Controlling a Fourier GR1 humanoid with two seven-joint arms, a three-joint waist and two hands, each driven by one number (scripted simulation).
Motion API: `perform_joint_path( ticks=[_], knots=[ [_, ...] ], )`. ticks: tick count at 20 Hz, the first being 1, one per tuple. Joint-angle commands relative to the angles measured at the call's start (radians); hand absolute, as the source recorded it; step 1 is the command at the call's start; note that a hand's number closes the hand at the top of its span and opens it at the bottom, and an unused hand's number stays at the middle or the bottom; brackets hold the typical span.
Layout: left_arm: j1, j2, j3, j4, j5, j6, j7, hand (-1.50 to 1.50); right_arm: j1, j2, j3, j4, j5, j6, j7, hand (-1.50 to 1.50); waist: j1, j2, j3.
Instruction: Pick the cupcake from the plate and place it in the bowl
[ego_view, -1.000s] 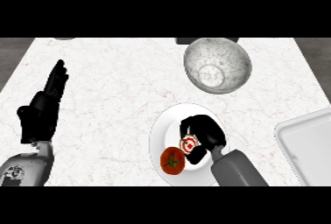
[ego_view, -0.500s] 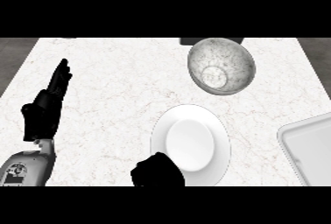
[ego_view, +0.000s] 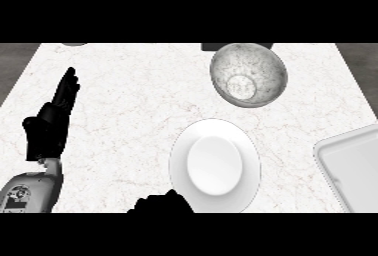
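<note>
Bench: a pale marbled top is filling most of the head view.
Plate: a white round plate is lying close to the bench's near edge, a little right of the middle; its surface is showing bare.
Bowl: a grey speckled bowl is sitting near the bench's far edge, beyond the plate and apart from it; nothing is showing inside it.
Cupcake: it is not showing on the plate, in the bowl or anywhere on the bench; where it is cannot be told.
Left hand: it is resting near the bench's left edge, fingers straight and pointing toward the far edge, holding nothing.
Right hand: only a dark shape is showing at the bench's near edge, just beside the plate's near left rim; whether its fingers are open or closed cannot be told.
Tray: a white tray is lying at the bench's right edge, well apart from the plate.
</note>
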Motion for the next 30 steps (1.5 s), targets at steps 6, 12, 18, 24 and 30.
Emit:
perform_joint_path(
  ticks=[6, 12, 18, 24, 30],
  knots=[
    [0.043, -0.007, 0.015, 0.042, -0.005, -0.012, -0.069, 0.00, -0.097, 0.010, -0.218, -0.180, 0.064, 0.041, 0.184, 1.50, -0.004, 0.003, 0.000],
    [-0.041, -0.010, 0.011, 0.006, -0.012, -0.016, 0.030, 0.00, -0.129, -0.025, -0.491, -0.022, -0.076, -0.042, -0.043, 1.50, -0.002, 0.006, 0.001],
    [-0.007, -0.020, 0.003, -0.045, -0.031, -0.008, 0.031, 0.00, -0.197, -0.101, -0.729, 0.192, -0.178, -0.085, -0.293, 1.50, 0.007, 0.007, 0.001],
    [0.001, -0.002, 0.020, -0.020, -0.003, -0.052, -0.013, 0.00, -0.352, -0.146, -0.904, 0.489, -0.216, -0.144, -0.508, 1.50, 0.021, 0.012, 0.001],
    [-0.018, -0.012, 0.012, -0.042, -0.021, -0.039, 0.027, 0.00, -0.445, -0.195, -0.939, 0.808, -0.079, -0.282, -0.612, 1.50, 0.035, 0.015, 0.001]
  ],
)
